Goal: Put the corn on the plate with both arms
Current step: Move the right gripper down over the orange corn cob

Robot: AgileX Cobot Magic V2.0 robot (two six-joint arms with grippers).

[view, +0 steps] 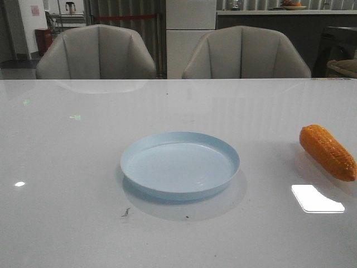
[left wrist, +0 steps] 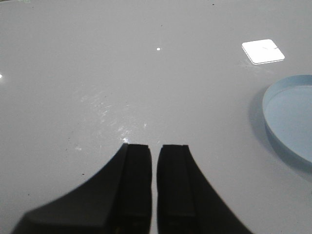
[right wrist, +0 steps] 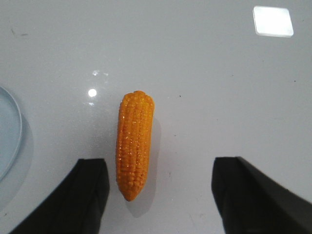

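Orange corn point(view: 327, 152) lies on the table at far right, well apart from the empty plate point(view: 180, 165); nothing is grasped yet. Right gripper point(right wrist: 158, 190) jaws are spread; left gripper point(left wrist: 154, 165) nearly closed.

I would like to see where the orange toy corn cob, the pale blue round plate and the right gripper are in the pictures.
orange toy corn cob point(right wrist: 134, 144): right wrist view, middle of the kernel rows.
pale blue round plate point(view: 179, 193): front view, near rim.
right gripper point(right wrist: 161, 190): right wrist view, midway between the open fingertips.
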